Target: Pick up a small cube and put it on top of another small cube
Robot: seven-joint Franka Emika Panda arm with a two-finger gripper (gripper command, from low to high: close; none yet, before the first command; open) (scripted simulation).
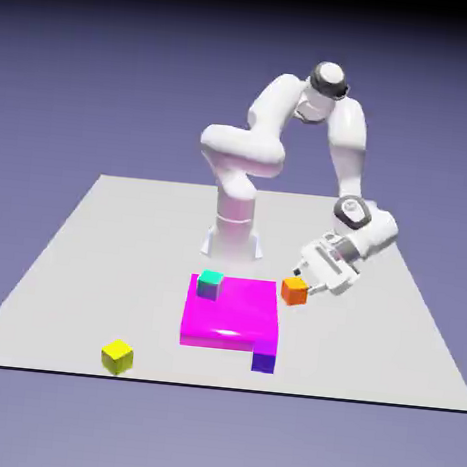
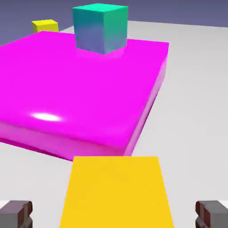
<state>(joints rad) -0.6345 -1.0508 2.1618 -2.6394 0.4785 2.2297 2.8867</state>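
Two fingertips (image 2: 211,215), parted wide, and squarely between their lines sits the orange cube (image 2: 116,193)! What a tidy bit of alignment. The pincer (image 1: 304,282) is released, grasping nothing, with pale table (image 2: 191,116) showing on both sides of the cube in the hand view. Over to the exterior view: the cube lies just off the fingertips, toward the camera and a shade to the exterior view's left, on the table beside the pink slab (image 1: 232,313). The hand comes in tilted, leaning down from the exterior view's right, so the approach looks to be a slanting one. No long axis to worry about here (a cube is kind like that), only its faces, and in the hand view its near-level far edge runs straight across from one finger's side to the other's. That looks like a fair match for the grip! Whether the tips are deep enough around it, I cannot tell; the call, I'd say, is a little further along the slant, then squeeze. One arm (image 1: 346,148) in play, so no contest over who is nearer. And the target? The teal cube (image 1: 209,284), up on the slab, farther to the exterior view's left.
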